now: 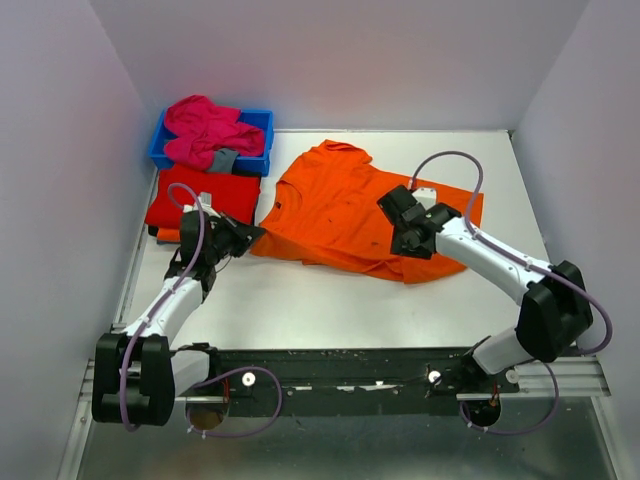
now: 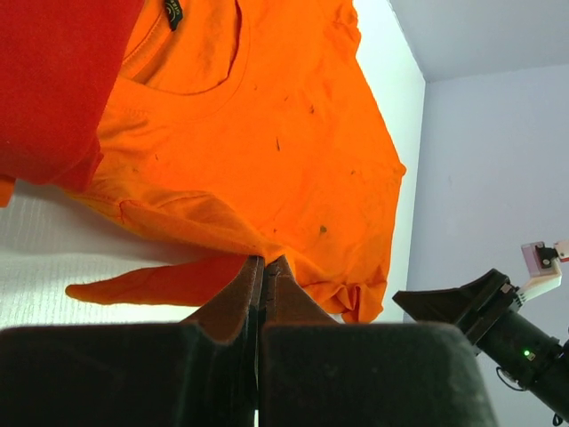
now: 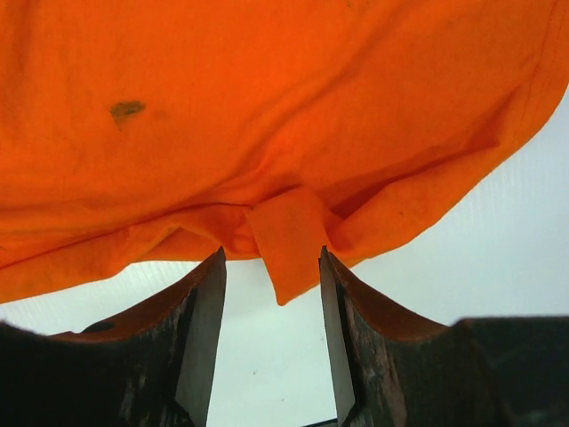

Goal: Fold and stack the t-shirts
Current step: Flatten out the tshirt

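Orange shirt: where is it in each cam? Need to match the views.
Top external: orange shirt spread mid-table, between the two arms.
Left wrist: orange shirt fills the upper middle, its edge pinched in the shut left gripper.
Right wrist: orange shirt fills the top half, with a flap hanging between the fingers of the open right gripper.
Shared landmark: the white table, seen under the shirt in all three.
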